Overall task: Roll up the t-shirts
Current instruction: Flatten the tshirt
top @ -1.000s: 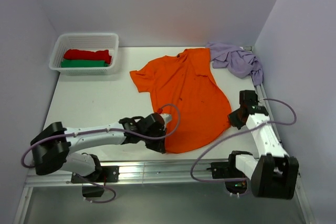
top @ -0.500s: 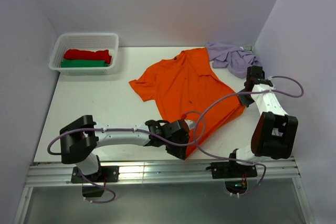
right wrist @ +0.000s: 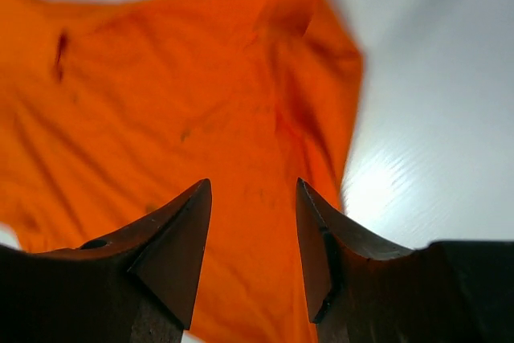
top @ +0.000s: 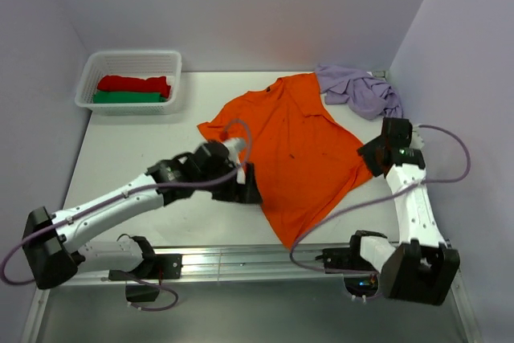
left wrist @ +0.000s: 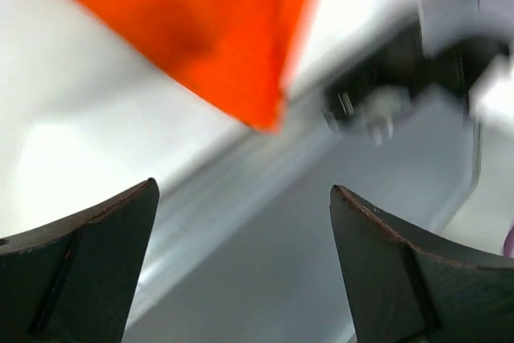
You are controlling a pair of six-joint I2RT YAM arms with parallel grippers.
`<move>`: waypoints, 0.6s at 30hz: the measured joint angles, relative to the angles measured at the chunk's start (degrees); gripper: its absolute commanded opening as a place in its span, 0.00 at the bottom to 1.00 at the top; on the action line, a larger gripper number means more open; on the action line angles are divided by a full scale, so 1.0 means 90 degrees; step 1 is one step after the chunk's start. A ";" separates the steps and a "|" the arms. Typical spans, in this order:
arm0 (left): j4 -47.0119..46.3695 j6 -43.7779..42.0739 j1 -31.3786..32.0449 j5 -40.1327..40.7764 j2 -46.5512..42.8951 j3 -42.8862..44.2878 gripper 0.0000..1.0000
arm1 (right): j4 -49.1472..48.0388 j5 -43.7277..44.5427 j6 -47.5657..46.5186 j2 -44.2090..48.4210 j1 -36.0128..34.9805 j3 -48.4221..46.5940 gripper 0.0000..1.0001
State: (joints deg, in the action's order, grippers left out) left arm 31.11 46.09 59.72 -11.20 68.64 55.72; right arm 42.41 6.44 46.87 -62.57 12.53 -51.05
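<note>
Orange t-shirt [top: 301, 158], jaws now off it

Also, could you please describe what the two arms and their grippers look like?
The left arm and right arm have white shells, black joints and loose lilac cables. The left gripper and right gripper have dark, wedge-shaped fingers tapering to blunt tips. No markings are legible.
</note>
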 measured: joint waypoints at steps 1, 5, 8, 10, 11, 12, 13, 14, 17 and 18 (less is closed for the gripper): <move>0.0056 -0.0073 -0.0520 -0.0036 -0.0085 -0.0024 0.92 | -0.0012 -0.0109 0.0024 0.0221 -0.0168 0.0155 0.54; 0.0410 -0.0440 -0.2545 0.0146 0.0534 0.0408 0.86 | 0.0100 -0.0590 0.0350 0.0942 -0.1644 0.0843 0.52; 0.0401 -0.0697 -0.3534 0.0226 0.1382 0.1010 0.82 | 0.0146 -0.0763 0.0741 0.1047 -0.2895 0.1229 0.52; 0.0318 -0.0838 -0.4017 0.0236 0.1926 0.1416 0.79 | 0.0182 -0.0828 0.1025 0.1056 -0.3577 0.1486 0.52; 0.0236 -0.0908 -0.4231 0.0253 0.2220 0.1639 0.78 | 0.0202 -0.0855 0.1141 0.1059 -0.3776 0.1610 0.52; 0.0138 -0.1003 -0.4418 0.0270 0.2528 0.1863 0.78 | 0.0214 -0.0823 0.1236 0.1059 -0.3898 0.1707 0.52; 0.0092 -0.1076 -0.4546 0.0282 0.2824 0.2084 0.77 | 0.0238 -0.0755 0.1311 0.1044 -0.3934 0.1756 0.52; 0.0044 -0.1158 -0.4634 0.0296 0.3094 0.2307 0.77 | 0.0262 -0.0658 0.1370 0.1003 -0.3942 0.1758 0.51; -0.0148 -0.1379 -0.4738 0.0342 0.3942 0.2997 0.78 | 0.0146 -0.0338 0.1467 0.0631 -0.3891 0.1666 0.50; -0.0194 -0.1435 -0.4733 0.0355 0.4218 0.3245 0.78 | 0.0134 -0.0238 0.1484 0.0364 -0.3835 0.1586 0.50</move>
State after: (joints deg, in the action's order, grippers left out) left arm 29.36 33.17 17.12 -8.01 106.61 84.93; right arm 43.62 4.29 60.23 -59.29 -21.98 -36.77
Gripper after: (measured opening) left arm 0.774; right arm 0.504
